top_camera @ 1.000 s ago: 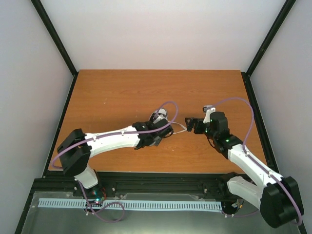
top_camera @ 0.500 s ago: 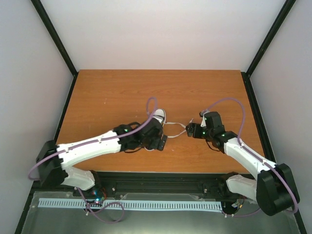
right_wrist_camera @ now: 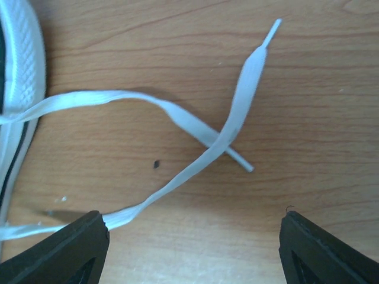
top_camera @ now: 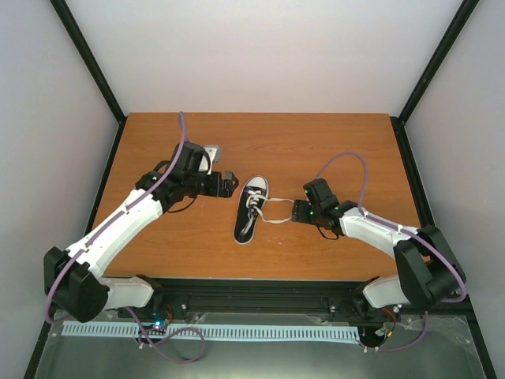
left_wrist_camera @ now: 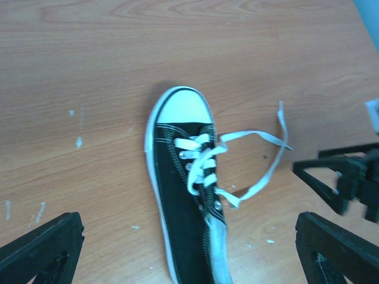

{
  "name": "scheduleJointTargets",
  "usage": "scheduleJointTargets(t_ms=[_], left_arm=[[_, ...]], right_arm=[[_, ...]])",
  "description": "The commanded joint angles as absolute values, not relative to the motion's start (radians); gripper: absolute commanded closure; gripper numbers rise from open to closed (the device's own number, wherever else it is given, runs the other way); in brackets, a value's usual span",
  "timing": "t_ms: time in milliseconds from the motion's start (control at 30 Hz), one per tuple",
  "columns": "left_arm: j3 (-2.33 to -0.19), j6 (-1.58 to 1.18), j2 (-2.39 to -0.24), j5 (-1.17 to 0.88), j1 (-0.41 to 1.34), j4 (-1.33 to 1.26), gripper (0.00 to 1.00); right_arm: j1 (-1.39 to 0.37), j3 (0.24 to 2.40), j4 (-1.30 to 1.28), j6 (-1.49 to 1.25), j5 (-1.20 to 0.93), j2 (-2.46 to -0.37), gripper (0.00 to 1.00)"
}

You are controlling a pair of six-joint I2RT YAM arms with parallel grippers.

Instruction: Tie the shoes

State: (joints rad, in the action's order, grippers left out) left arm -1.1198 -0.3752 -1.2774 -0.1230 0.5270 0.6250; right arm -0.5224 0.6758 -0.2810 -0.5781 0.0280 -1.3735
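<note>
Sneaker point(top_camera: 251, 209) mid-table, toe pointing away: main obstacle. Crossed laces point(top_camera: 276, 212) flat on the wood to its right, just ahead of right gripper point(top_camera: 296, 211), fingers spread wide. Left gripper point(top_camera: 227, 183) likewise spread, left of the toe, apart. Open table point(top_camera: 339, 146) beyond both.

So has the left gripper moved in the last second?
Yes. The left gripper has swung off the sneaker, farther from the near edge of the table and toward its left edge.
</note>
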Motion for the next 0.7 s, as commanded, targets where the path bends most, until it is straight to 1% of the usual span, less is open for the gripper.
scheduleJointTargets(t_ms=[0, 100, 167, 233, 333, 433, 533, 667], left_arm=[[-1.17, -0.308, -1.219, -0.242, 0.528, 0.671, 0.0], [-1.241, -0.244, -1.218, -0.295, 0.528, 0.8, 0.0], [-1.226, -0.231, -1.183, -0.28, 0.528, 0.812, 0.0], [-1.177, -0.236, -1.131, -0.239, 0.528, 0.788, 0.0], [-1.098, -0.288, -1.075, -0.184, 0.528, 0.732, 0.0], [-0.994, -0.374, -1.024, -0.197, 0.528, 0.64, 0.0], [-0.913, -0.453, -0.99, -0.2, 0.527, 0.577, 0.0], [-0.816, -0.503, -0.948, -0.178, 0.528, 0.511, 0.0]], right_arm=[[-0.54, 0.735, -0.298, -0.55, 0.165, -1.41, 0.23], [-0.54, 0.797, -0.33, -0.428, 0.128, -1.466, 0.26], [-0.54, 0.844, -0.359, -0.372, 0.116, -1.508, 0.28], [-0.541, 0.876, -0.383, -0.333, 0.126, -1.544, 0.31], [-0.54, 0.914, -0.392, -0.286, 0.114, -1.591, 0.32], [-0.54, 0.951, -0.403, -0.257, 0.106, -1.645, 0.33], [-0.54, 0.985, -0.408, -0.232, 0.082, -1.696, 0.37], [-0.54, 1.006, -0.415, -0.217, 0.075, -1.753, 0.37]])
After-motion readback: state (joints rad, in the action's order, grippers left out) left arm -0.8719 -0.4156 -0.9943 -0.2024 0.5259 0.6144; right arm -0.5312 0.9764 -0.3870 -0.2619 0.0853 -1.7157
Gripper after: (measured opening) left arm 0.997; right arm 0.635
